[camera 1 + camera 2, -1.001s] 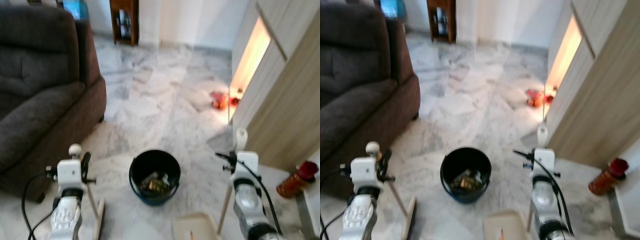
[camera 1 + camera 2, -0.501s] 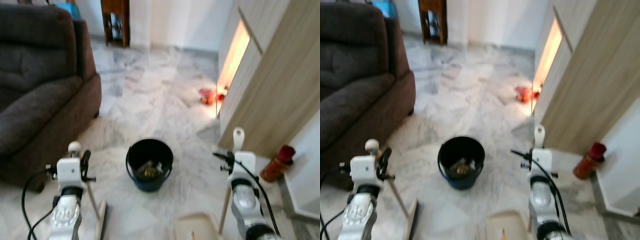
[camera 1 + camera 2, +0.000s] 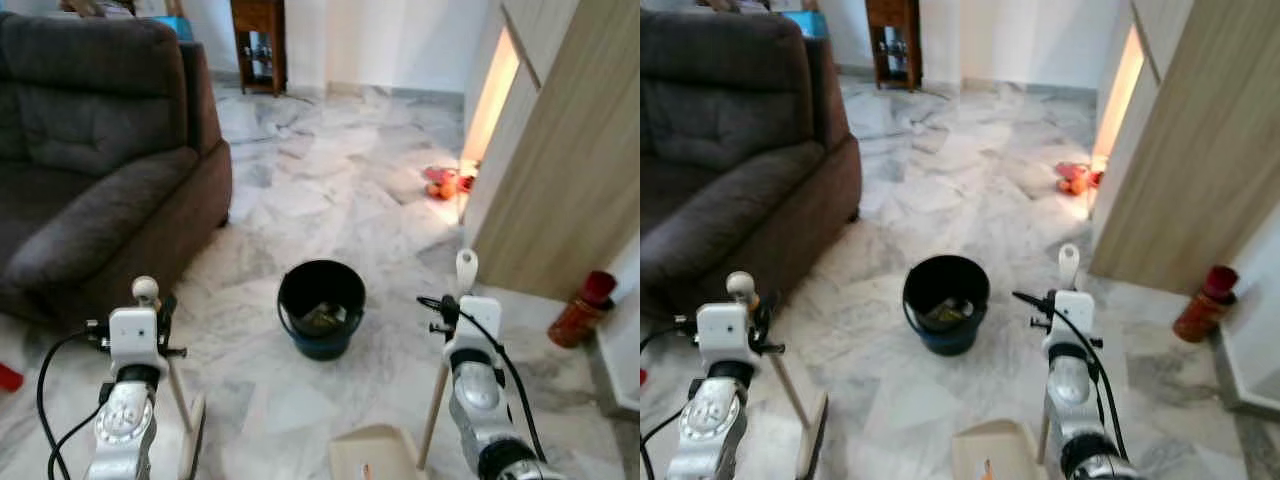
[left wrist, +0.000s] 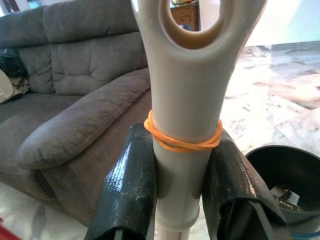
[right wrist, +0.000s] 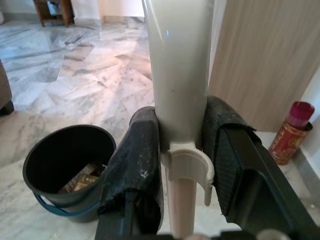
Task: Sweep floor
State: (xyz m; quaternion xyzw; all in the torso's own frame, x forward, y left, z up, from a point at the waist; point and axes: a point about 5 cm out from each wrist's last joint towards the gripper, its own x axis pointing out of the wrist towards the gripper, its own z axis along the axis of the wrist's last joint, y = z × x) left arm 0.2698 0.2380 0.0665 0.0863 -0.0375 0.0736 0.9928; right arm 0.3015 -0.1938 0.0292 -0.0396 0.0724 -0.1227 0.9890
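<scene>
My left gripper (image 4: pixel 182 139) is shut on the cream broom handle (image 4: pixel 186 100), just below an orange rubber band. The broom head (image 3: pixel 191 440) rests on the marble floor at the lower left. On the right, my right gripper (image 5: pixel 182 116) is shut on the pale dustpan handle (image 5: pixel 181 65), which stands upright with its looped end (image 3: pixel 466 268) on top. The cream dustpan (image 3: pixel 374 458) sits on the floor by my feet. A black bucket (image 3: pixel 322 305) with scraps inside stands on the floor between the two arms, ahead of both.
A dark brown sofa (image 3: pixel 90 180) fills the left side. A wooden panel wall (image 3: pixel 565 150) runs along the right, with a red and gold can (image 3: pixel 582 310) at its foot. Orange toys (image 3: pixel 443 182) lie by the lit gap. A wooden side table (image 3: pixel 258 40) stands far back.
The whole view has shifted, so the camera moved: the sofa and bucket sit further right and more floor shows ahead. Both grippers keep their hold on the handles.
</scene>
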